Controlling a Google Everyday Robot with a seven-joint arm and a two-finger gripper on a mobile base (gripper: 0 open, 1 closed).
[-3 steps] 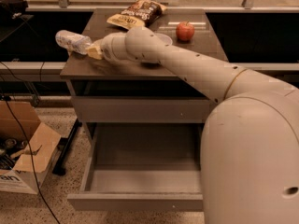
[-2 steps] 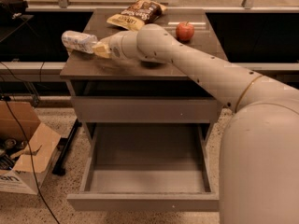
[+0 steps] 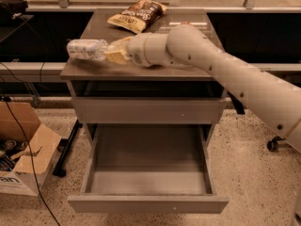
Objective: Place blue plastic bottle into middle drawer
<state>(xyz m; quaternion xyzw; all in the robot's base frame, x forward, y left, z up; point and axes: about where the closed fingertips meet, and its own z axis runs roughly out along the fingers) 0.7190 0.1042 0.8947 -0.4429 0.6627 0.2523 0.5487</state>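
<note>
The blue plastic bottle (image 3: 85,49) is a small clear bottle with a pale label. It lies on its side in my gripper (image 3: 111,52), at the left edge of the cabinet top (image 3: 94,70). The yellowish fingers (image 3: 117,54) are shut on the bottle's right end. I cannot tell whether the bottle touches the top. My arm reaches in from the right across the cabinet top. The middle drawer (image 3: 148,202) stands pulled out below, with a bare grey inside (image 3: 148,161). The gripper is well above its left part.
A chip bag (image 3: 137,14) lies at the back of the cabinet top. A shut grey drawer front (image 3: 148,109) is above the open drawer. An open cardboard box (image 3: 23,161) and cables (image 3: 19,126) are on the floor at left. A caster (image 3: 272,145) is at right.
The gripper with the bottle has shifted slightly right and higher. My arm now covers the red apple that showed at the right of the cabinet top.
</note>
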